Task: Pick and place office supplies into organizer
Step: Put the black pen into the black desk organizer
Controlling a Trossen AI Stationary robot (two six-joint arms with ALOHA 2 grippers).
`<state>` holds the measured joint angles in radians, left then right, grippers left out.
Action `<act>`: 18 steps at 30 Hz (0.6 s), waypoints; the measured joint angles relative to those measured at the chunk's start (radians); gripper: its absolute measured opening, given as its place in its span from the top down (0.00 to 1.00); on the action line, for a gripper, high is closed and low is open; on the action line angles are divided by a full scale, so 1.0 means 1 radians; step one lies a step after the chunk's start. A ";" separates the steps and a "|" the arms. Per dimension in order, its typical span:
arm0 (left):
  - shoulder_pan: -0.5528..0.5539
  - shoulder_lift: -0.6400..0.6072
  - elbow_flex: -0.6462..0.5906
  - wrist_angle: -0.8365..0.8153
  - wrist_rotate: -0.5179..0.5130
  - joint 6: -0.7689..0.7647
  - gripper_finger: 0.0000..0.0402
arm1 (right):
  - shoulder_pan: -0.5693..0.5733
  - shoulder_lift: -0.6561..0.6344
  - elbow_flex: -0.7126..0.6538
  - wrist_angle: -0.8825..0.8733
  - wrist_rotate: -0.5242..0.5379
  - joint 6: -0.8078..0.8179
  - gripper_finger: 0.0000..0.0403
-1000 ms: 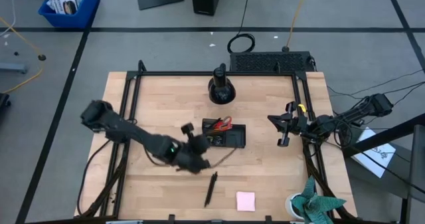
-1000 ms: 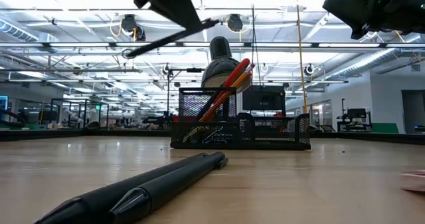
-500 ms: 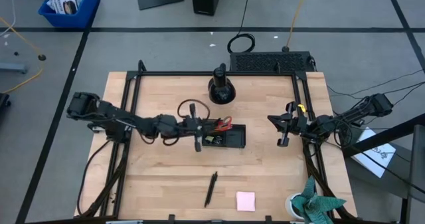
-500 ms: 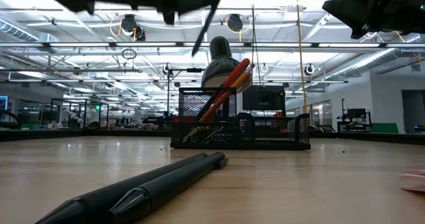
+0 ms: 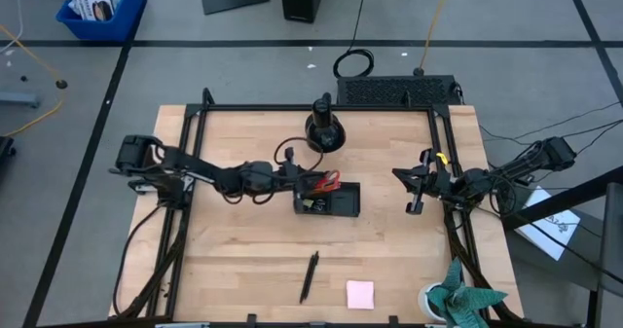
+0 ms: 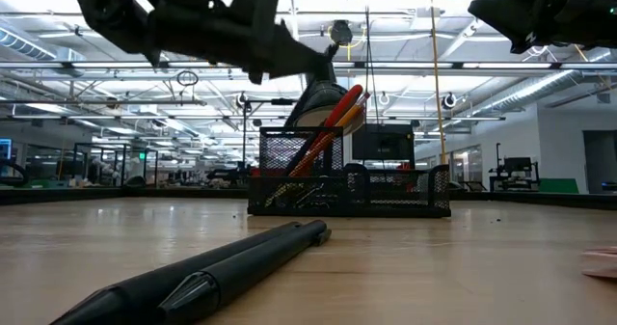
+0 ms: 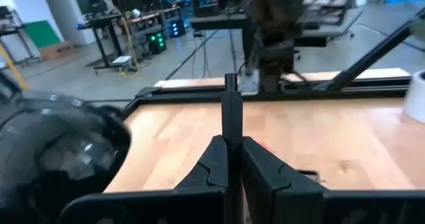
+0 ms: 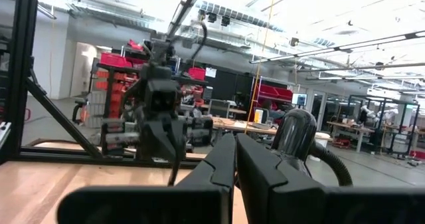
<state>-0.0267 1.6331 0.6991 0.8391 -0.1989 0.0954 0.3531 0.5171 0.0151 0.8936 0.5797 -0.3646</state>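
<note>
Since the earlier picture my left arm has moved a little toward the table's back and now reaches flat across to the organizer's left end. The pen it carries came along with it.

My left gripper [image 5: 292, 179] is right at the left end of the organizer [image 5: 328, 199]. Its jaws are squeezed tight on a black pen [image 7: 232, 121], which stands straight up between the fingers [image 7: 211, 163] in the left wrist view.

My right arm waits at the right side of the table. My right gripper [image 5: 413, 193] hangs there with its jaws pressed together and nothing in them.

The organizer sits in the middle of the wooden table [image 5: 234, 260]. The red-handled scissors [image 5: 330, 181] and the orange pencils [image 6: 328, 127] stick up out of its left part, leaning.

The black desk lamp sits behind the organizer, near the back edge.

Two more black pens lie flat side by side near the front edge, well apart from the organizer. The pink sticky-note pad [image 5: 360, 294] lies just to their right.
</note>
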 joint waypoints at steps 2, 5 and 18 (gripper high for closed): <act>0.006 0.026 0.000 0.025 -0.001 -0.004 0.95 | 0.000 0.000 0.000 0.000 0.000 -0.010 0.98; 0.007 0.061 0.000 0.040 -0.001 -0.005 0.96 | 0.000 0.000 0.000 -0.001 0.002 -0.014 0.98; 0.009 0.176 0.001 0.054 -0.014 -0.047 0.97 | 0.000 0.000 0.000 -0.001 0.005 -0.024 0.98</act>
<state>-0.0177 1.8093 0.7000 0.8927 -0.2129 0.0488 0.3531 0.5174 0.0152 0.8929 0.5842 -0.3881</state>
